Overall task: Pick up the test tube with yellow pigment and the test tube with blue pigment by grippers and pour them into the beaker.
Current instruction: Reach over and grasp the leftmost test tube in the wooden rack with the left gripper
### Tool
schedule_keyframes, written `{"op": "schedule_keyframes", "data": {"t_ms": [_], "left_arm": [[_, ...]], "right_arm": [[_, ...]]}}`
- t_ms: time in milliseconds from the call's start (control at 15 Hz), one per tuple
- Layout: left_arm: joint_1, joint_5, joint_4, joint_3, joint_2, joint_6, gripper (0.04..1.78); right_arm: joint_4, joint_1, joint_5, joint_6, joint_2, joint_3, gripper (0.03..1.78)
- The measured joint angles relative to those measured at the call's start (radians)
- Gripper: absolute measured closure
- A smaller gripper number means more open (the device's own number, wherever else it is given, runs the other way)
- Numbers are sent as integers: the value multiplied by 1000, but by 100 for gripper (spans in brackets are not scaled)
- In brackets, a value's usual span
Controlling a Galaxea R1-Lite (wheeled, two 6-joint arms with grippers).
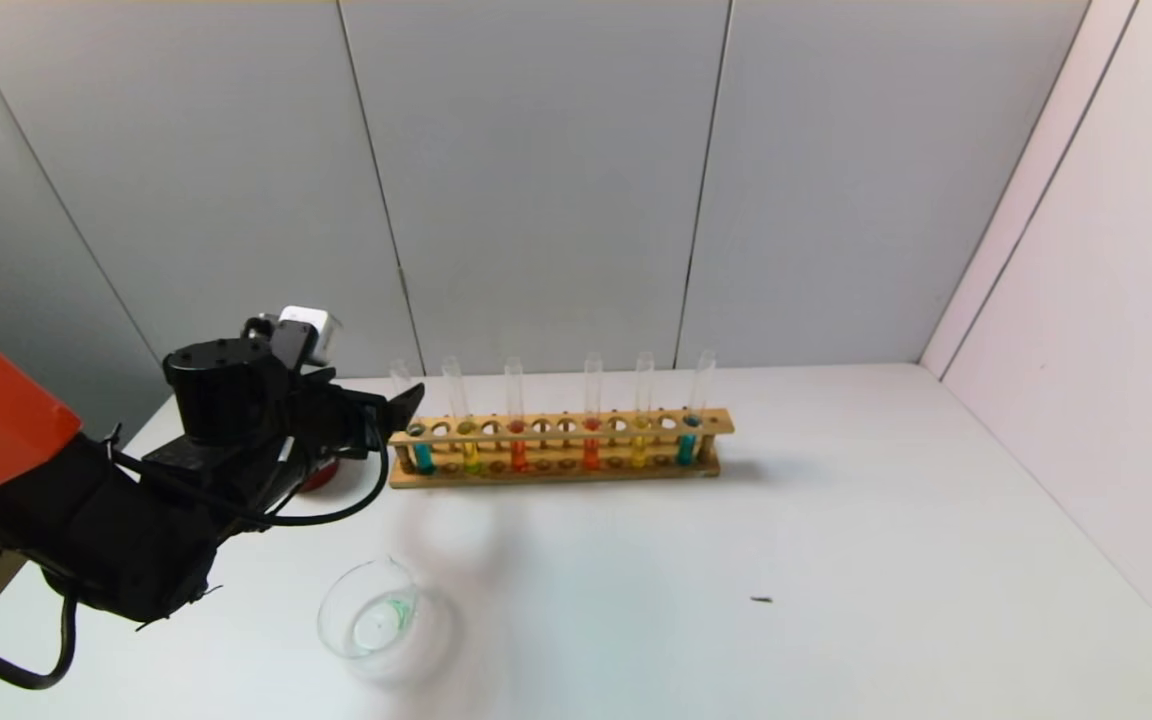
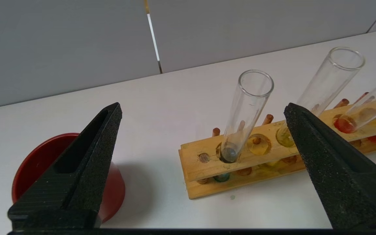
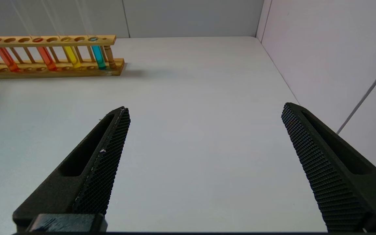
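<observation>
A wooden rack (image 1: 561, 428) holds several test tubes. The test tube with yellow pigment (image 1: 471, 455) stands second from its left end. A test tube with blue pigment (image 1: 423, 455) stands at the left end, and a look-alike blue tube (image 1: 686, 447) at the right end. My left gripper (image 1: 401, 405) hovers open just off the rack's left end. In the left wrist view the gripper (image 2: 203, 107) frames the left blue tube (image 2: 246, 107), apart from it; the yellow tube (image 2: 330, 75) is partly behind one finger. The beaker (image 1: 376, 620) sits near the table front. My right gripper (image 3: 205, 107) is open over bare table.
A dark red cup (image 2: 38, 156) stands left of the rack, mostly behind my left arm in the head view. Red, orange and golden-yellow tubes (image 1: 639, 445) fill other rack holes. Walls close the table at the back and right. A small dark speck (image 1: 761, 600) lies on the table.
</observation>
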State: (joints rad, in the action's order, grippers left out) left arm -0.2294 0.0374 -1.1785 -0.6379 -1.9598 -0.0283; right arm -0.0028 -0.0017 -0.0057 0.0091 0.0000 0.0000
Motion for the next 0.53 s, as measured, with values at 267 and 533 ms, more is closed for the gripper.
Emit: {"op": "schedule_keyframes", "data": {"t_ms": [267,533], "left_arm": [[-27,23,-4,-45,-76,5,7],[-49,66,-59,-63,-130,8,7]], "right_arm": [[0,0,0,0,0,0,11],[0,0,0,0,0,0,11]]}}
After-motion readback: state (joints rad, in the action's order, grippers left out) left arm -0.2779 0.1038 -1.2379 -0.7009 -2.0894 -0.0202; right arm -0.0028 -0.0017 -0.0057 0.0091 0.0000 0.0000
